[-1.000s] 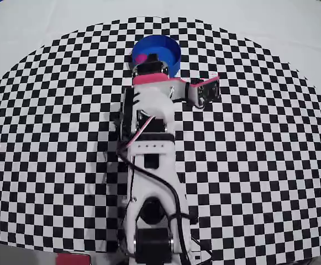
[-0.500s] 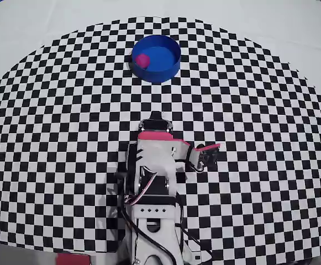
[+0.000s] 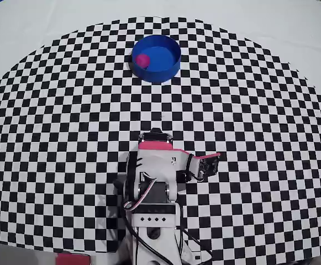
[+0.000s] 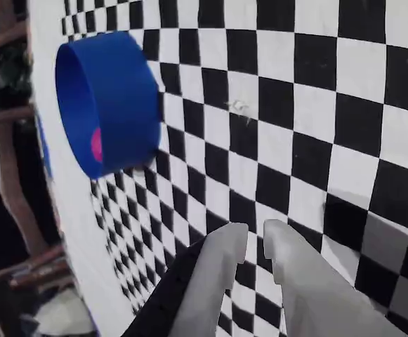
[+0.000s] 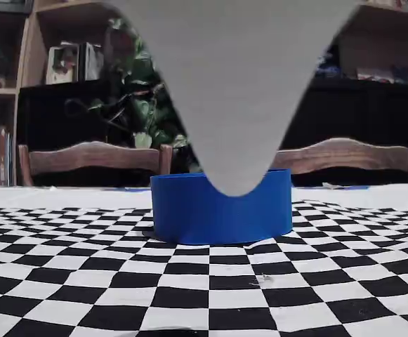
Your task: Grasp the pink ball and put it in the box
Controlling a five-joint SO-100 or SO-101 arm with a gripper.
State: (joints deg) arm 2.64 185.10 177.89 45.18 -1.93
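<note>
I see the ball (image 3: 142,61) resting inside the box (image 3: 171,67), upper centre overhead, so the task looks done. Tool (image 4: 255,247) nearly clenched, empty, low in frame, well apart.

We look straight down on the checkered mat (image 3: 248,110) from overhead, sideways from the wrist, low and level from the mat's edge, all three sharing the blue tub (image 3: 170,66).

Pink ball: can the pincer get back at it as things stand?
Probably yes. The pink ball lies in the open-topped box, against its left wall in the overhead view. Bare checkerboard separates it from the empty pincer. The wall may crowd the fingers.
</note>
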